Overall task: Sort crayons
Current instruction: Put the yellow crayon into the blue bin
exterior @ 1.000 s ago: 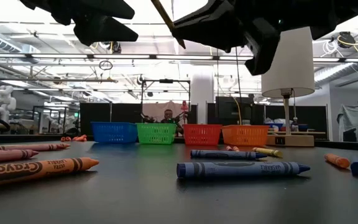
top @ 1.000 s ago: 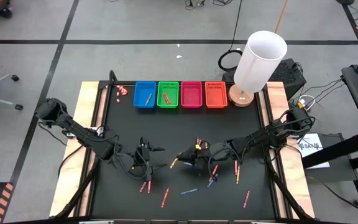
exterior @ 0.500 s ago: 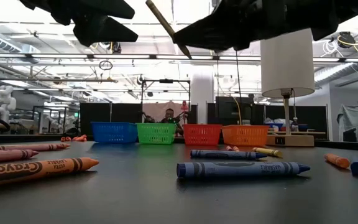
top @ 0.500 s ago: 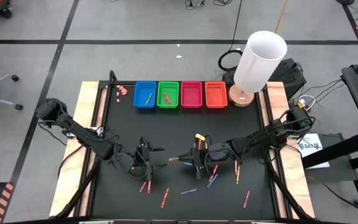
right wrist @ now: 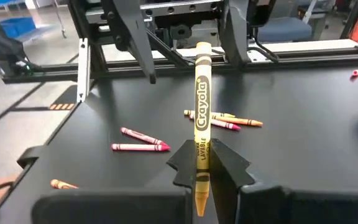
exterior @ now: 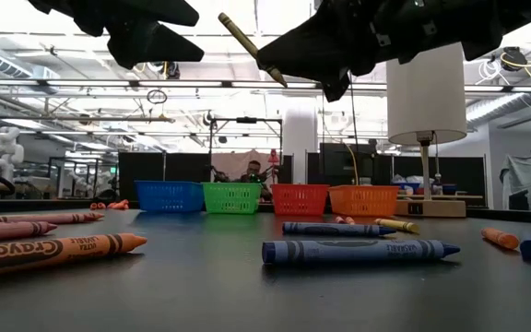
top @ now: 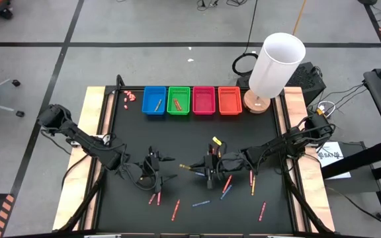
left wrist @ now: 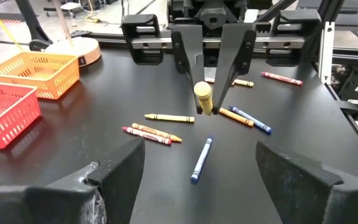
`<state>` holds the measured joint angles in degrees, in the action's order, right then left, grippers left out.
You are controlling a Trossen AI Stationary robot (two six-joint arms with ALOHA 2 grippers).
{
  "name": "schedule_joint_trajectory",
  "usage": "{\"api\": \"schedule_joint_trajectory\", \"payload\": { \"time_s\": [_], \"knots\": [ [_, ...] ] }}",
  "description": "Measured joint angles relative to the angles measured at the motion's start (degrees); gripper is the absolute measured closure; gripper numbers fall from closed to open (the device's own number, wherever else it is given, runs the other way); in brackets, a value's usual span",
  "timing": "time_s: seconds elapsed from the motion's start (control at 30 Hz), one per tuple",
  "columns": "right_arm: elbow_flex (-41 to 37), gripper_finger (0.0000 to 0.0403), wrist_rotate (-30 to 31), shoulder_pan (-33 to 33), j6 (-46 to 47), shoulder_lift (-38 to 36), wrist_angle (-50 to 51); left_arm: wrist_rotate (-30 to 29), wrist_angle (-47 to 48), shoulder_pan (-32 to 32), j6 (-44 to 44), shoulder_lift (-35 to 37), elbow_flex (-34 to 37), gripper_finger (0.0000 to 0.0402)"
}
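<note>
the tabletop (top: pixel 131 132) is matte black with pale wood side strips. four baskets stand in a row at its far edge: blue basket (top: pixel 154 100), green basket (top: pixel 178 100), pink basket (top: pixel 204 100), orange basket (top: pixel 229 100). the lamp (top: pixel 276 65) has a white shade on a tan wooden base. both arms are dark; the right hand (right wrist: pixel 199 163) is black and holds a yellow crayon (right wrist: pixel 201 118) with black lettering. loose on the tabletop lie a blue crayon (exterior: pixel 358 250), an orange crayon (exterior: pixel 53 252) with black lettering, and a red crayon (right wrist: pixel 138 147). a cluster of pinkish bits (top: pixel 129 96) lies beside the blue basket.
</note>
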<state>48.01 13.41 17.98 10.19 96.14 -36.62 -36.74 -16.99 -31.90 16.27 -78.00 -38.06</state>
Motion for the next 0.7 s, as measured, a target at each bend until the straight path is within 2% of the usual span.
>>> {"api": "schedule_joint_trajectory", "payload": {
  "time_s": [0.27,0.43,0.7],
  "knots": [
    [0.0,0.0387,0.0,0.0,6.1,0.0,0.0,-0.8,0.8,0.0,3.0,0.0,0.0,0.0095],
    [0.0,0.0387,0.0,0.0,6.7,0.0,0.0,-1.1,1.6,0.0,4.4,0.0,0.0,0.0095],
    [0.0,0.0387,0.0,0.0,-1.2,0.0,0.0,-1.3,1.0,0.0,5.7,0.0,0.0,0.0095]
  ]
}}
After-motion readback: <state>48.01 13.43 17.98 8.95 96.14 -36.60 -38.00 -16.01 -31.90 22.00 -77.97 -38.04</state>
